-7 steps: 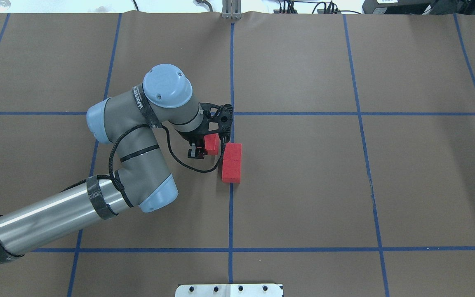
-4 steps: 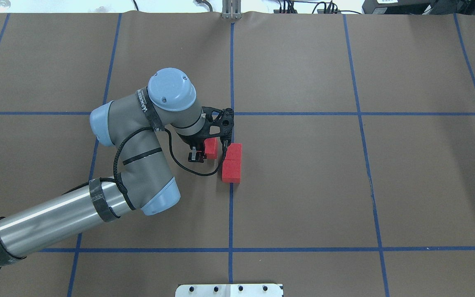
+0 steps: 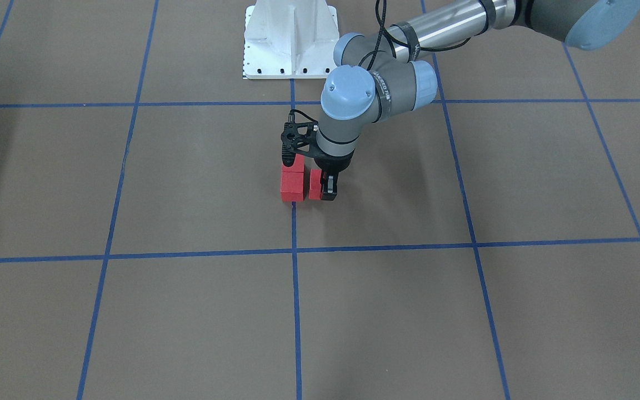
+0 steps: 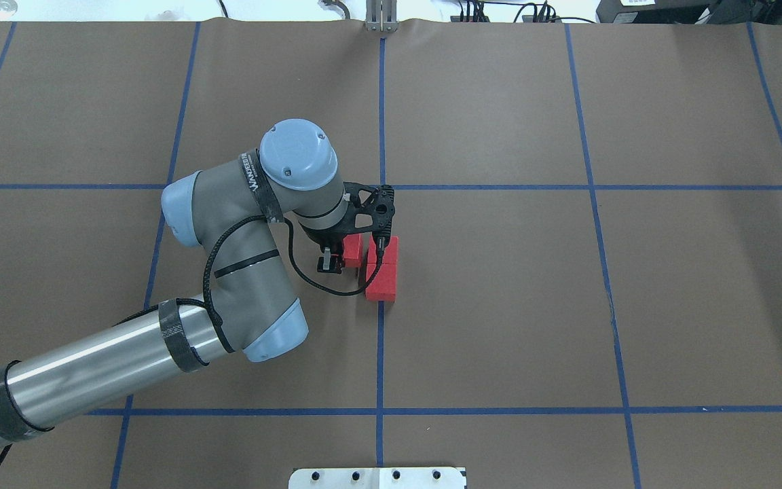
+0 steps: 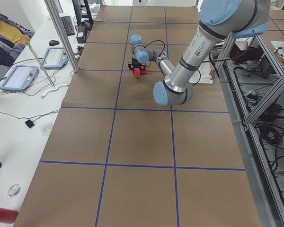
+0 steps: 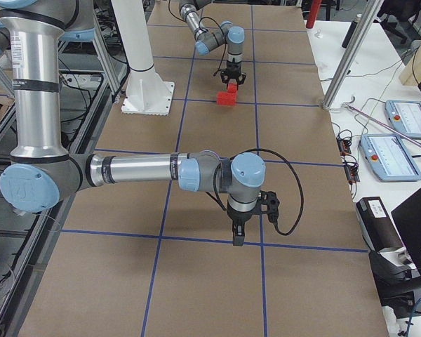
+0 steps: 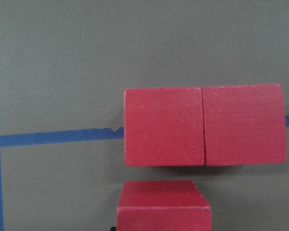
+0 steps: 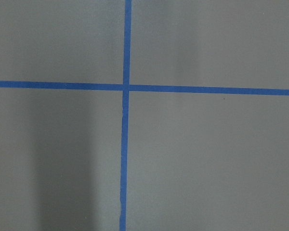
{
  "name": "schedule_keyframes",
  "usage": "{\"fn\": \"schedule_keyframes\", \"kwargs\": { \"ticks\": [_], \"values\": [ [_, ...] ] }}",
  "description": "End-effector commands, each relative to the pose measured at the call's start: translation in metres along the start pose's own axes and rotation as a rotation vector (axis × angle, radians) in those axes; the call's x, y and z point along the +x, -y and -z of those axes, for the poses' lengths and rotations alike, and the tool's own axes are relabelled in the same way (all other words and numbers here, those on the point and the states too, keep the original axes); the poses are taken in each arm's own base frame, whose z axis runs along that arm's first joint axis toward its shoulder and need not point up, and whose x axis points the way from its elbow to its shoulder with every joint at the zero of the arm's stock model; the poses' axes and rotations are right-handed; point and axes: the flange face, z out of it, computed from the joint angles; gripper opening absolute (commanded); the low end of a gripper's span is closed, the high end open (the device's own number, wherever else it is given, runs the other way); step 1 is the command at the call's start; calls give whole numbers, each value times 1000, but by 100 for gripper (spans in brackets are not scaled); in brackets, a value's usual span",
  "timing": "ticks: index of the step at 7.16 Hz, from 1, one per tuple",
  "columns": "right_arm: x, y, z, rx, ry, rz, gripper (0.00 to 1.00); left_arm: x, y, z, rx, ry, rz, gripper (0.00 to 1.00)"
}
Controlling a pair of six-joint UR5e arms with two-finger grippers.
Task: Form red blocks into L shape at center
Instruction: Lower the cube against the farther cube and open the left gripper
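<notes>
**Front-facing view:** The left gripper (image 3: pixel 318 190) points straight down, clamped on one red block (image 3: pixel 315 185) low at the brown surface (image 3: pixel 186 183). Whether that held block touches the surface cannot be told. Just beside it, a pair of red blocks (image 3: pixel 292 180) sits on the middle blue tape line (image 3: pixel 295 289).

**Overhead view:** The pair lies end to end along the line. The held block is just to its left, level with the farther cube. A black band (image 4: pixel 253 178) on the wrist carries white lettering too small to read with confidence.

**Left-side view:** The blocks show only as a small red patch. No writing is legible.

**Right-side view:** The right gripper (image 6: pixel 236 235) hangs over a tape crossing (image 6: pixel 261 247), well apart from the blocks. Whether it is open or closed cannot be told.

**Left wrist view:** The pair's two cubes touch side by side. A narrow gap separates them from the held block. All faces are plain and carry no labels.

**Right wrist view:** Only bare surface and crossed tape show.

**Handling:** The cubes look light, rigid and matte, so probably not slippery. They seem best held on two opposite flat faces, centred. The loose pair would likely slide at a slight nudge.
</notes>
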Motion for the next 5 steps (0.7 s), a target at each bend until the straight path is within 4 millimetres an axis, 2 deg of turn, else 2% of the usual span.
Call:
{"fn": "schedule_keyframes", "kwargs": {
  "ticks": [1,4,5],
  "values": [
    [0,0,0,-1,0,-1,100,4,7,-4,-8,7,-7,4],
    [0,0,0,-1,2,-1,100,3,7,-4,-8,7,-7,12],
    [0,0,0,-1,2,-1,100,3,7,-4,-9,6,-5,18]
  ]
}}
